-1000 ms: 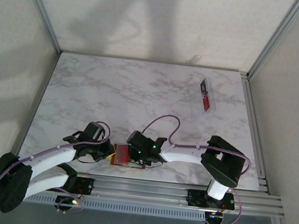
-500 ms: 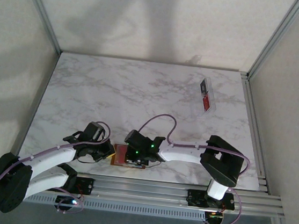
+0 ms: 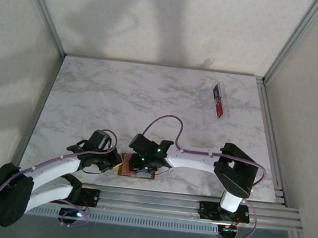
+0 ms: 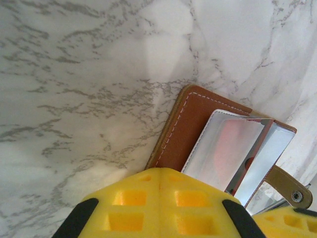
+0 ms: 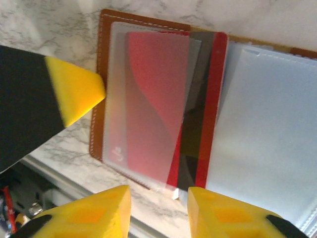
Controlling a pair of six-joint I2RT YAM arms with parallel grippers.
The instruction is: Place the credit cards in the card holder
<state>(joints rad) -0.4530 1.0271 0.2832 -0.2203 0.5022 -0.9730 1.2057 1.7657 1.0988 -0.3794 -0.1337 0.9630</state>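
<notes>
The tan-brown card holder (image 3: 125,170) lies open near the table's front edge, between both grippers. In the right wrist view its leather cover (image 5: 101,59) carries clear pockets, and a red credit card (image 5: 218,99) with a black stripe sits partly under the frosted pocket sleeve (image 5: 148,99). My right gripper (image 5: 158,208) is open, its fingers just below the card's lower end and not touching it. My left gripper (image 4: 161,178) is shut, its tips pressed together over the holder's edge (image 4: 185,124). More cards (image 3: 220,109) lie in the tray at the back right.
A clear plastic tray (image 3: 220,101) stands at the back right of the marble table (image 3: 149,101). The holder's snap tab (image 4: 292,191) sticks out to the side. The metal rail at the table's front edge (image 3: 184,199) runs right in front of the holder.
My right gripper has shifted a little left over the card holder, now covering more of the red card in the top view. The left arm has stayed still.
</notes>
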